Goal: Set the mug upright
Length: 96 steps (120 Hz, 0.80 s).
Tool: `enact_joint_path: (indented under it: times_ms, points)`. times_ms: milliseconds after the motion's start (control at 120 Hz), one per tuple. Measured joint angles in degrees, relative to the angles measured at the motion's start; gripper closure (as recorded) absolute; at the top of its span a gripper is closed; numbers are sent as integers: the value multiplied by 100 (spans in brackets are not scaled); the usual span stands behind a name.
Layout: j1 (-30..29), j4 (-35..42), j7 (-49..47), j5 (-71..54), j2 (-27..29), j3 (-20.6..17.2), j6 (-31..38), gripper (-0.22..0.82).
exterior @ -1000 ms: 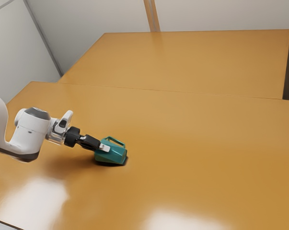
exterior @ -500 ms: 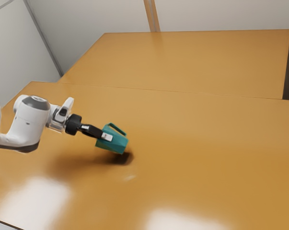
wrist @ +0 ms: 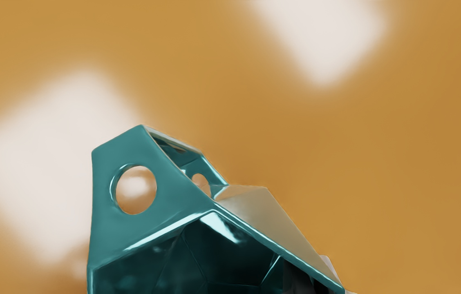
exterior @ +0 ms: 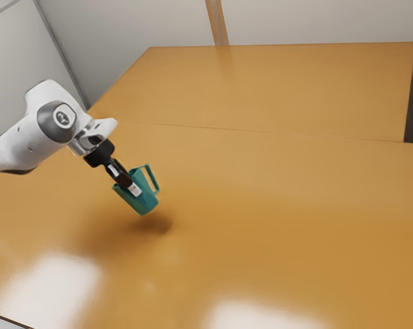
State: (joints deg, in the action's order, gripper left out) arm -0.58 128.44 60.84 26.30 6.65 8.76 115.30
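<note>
A white robot arm [exterior: 45,130] holds a teal mug [exterior: 145,203] tilted above the orange-brown table [exterior: 274,212], its fingers [exterior: 134,189] pinching the mug's wall.

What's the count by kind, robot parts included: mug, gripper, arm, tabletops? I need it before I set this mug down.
Mug: 1
Gripper: 1
Arm: 1
Tabletops, the front one and the back one: 2
Total: 5

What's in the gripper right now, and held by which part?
The gripper holds the teal mug by its side wall near the rim, not by the handle.
</note>
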Motion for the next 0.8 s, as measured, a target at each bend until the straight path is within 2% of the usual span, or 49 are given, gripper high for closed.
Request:
enact_joint_path:
  times_ms: [225, 367, 800]
  points:
    - [234, 46, -776, -1312, 60, -136, 413, 79]
    - [323, 147, -1349, -1956, 136, -417, 657, 79]
    - [538, 574, -3100, -2912, 178, -653, 1373, 79]
